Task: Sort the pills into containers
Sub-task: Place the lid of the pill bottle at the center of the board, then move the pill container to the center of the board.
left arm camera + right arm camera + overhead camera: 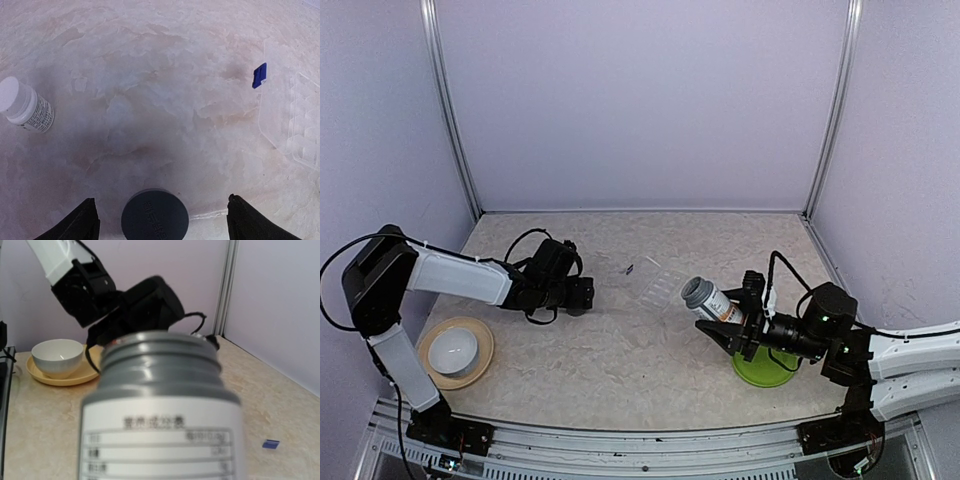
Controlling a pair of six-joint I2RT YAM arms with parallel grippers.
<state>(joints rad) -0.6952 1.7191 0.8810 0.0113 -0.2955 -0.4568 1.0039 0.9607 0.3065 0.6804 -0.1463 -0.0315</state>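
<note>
My right gripper point(735, 322) is shut on the bottle point(710, 300), holding it tilted above the table with its mouth toward the left arm. Up close, the bottle point(162, 410) shows a bare gray threaded neck and a white label and hides my right fingers. The gray cap point(155, 216) lies flat on the table between the wide-apart fingers of my open left gripper point(160, 201), touching neither. The small vial point(25, 106) with a white cap stands upright to the far left. One small blue pill point(259, 75) rests on the table near the clear tray.
A clear compartment tray point(660, 285) lies mid-table between the arms. A flat green plate point(765, 368) sits under the right wrist. A white bowl on a tan plate point(455, 350) stands at the front left. Walls close in the back and sides.
</note>
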